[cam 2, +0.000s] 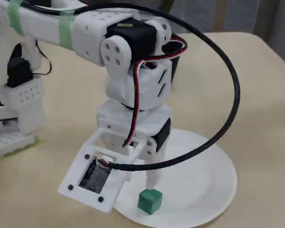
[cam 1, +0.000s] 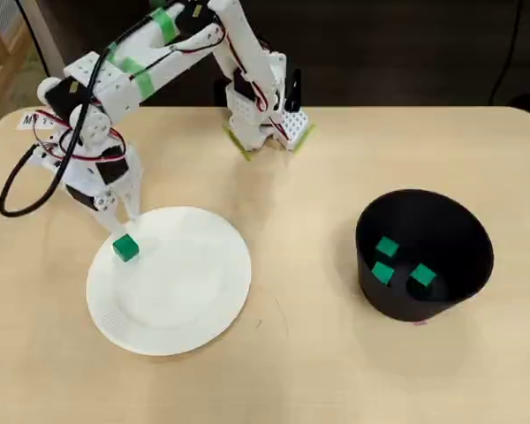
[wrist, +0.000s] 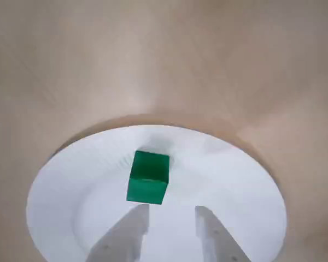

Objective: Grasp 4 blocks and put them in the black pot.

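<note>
We see the pincer [wrist: 172,218] spread open over the white plate [cam 1: 194,309], one green block [cam 1: 125,248] just ahead; three blocks [cam 1: 387,247] sit in the black pot [cam 1: 450,291]. Tan wooden table [cam 1: 336,371].

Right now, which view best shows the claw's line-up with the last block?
The wrist view: the block sits just beyond the open claw. Overhead, the arm crowds it; the fixed view shows it below the wrist.

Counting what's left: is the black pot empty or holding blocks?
Holding blocks: the overhead view shows three green cubes inside the black pot.
</note>
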